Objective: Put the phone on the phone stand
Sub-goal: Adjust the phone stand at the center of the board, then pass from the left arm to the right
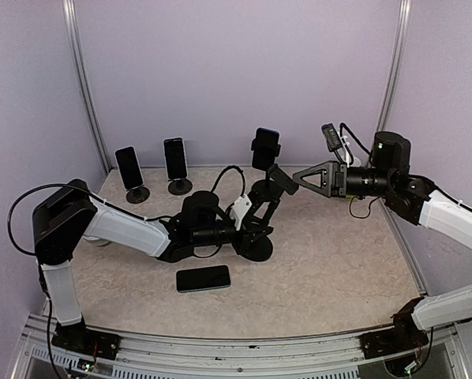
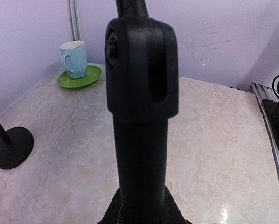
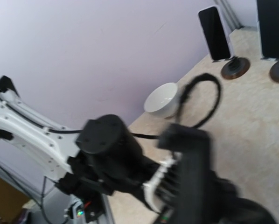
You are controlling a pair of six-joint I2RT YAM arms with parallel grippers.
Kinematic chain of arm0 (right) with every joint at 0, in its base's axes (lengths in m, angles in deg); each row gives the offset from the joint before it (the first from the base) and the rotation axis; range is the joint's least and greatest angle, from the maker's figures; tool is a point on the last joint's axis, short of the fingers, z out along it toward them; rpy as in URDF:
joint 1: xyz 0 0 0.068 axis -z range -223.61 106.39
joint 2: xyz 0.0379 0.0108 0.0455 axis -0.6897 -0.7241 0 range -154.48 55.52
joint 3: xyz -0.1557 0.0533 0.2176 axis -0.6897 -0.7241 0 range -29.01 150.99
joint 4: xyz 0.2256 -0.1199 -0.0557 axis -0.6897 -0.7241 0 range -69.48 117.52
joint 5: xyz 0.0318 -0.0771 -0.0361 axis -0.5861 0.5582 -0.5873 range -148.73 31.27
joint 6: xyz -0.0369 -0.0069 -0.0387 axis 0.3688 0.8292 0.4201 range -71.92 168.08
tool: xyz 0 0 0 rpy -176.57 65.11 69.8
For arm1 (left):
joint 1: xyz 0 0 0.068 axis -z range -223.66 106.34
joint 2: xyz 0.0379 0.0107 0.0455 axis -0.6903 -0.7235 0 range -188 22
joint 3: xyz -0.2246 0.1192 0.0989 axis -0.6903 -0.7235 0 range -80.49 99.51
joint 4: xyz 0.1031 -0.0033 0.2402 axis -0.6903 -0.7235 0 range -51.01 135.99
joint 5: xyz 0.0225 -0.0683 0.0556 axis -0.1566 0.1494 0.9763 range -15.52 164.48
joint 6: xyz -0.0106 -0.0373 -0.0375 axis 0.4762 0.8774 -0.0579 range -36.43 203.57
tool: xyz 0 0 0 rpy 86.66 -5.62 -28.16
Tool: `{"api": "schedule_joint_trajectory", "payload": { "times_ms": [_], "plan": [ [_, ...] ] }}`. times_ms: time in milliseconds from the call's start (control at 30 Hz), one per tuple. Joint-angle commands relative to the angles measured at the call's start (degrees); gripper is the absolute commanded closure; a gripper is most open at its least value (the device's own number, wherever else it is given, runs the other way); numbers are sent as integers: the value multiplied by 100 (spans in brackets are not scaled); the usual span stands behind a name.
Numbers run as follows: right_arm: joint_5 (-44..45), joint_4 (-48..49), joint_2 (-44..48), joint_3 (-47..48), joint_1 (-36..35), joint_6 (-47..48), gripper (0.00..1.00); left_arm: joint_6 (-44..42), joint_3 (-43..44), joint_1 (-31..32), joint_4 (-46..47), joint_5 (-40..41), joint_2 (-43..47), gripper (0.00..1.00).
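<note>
the pale marbled bench fills the lower half of the top view, boxed in by lilac walls. the left arm lies low across it from the left edge toward the middle. the right arm comes in from the right edge, held high and level.

in the middle stands the black jointed phone stand, its round base on the bench and its post rising toward the upper centre. the left gripper is pressed together on the lower post, just above the base; in the left wrist view the post fills the centre of the frame. the right gripper points left at the stand's upper head and looks to be touching it. i can't tell whether it is spread or closed, and the right wrist view is too blurred to help.

the phone lies flat, screen dark, on the bench in the lower centre, just below the left arm and apart from both grippers.

above the stand's head a dark phone in a clamp stands upright. in the upper left, two more phones stand on small round-based holders.

a pale blue cup sits on a green saucer by the wall, and a white bowl rests at the wall's foot.
</note>
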State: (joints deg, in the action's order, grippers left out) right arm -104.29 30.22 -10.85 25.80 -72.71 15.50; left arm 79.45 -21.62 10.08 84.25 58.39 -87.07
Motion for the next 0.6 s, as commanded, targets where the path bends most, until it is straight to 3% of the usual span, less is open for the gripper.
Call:
{"api": "schedule_joint_trajectory", "payload": {
  "times_ms": [0, 233, 433, 567],
  "plan": [
    [-357, 309, -123, 187, 27, -444, 29, -67, 398, 38, 676, 197, -172, 100],
    [-433, 133, -390, 233, 27, -326, 35, -116, 387, 49, 744, 186, -174, 100],
    [266, -176, -181, 219, 77, -14, 34, -98, 173, 49, 938, 245, -71, 100],
    [49, 10, -380, 43, 89, -143, 34, -41, 213, 49, 926, 201, -104, 100]
  ]
}}
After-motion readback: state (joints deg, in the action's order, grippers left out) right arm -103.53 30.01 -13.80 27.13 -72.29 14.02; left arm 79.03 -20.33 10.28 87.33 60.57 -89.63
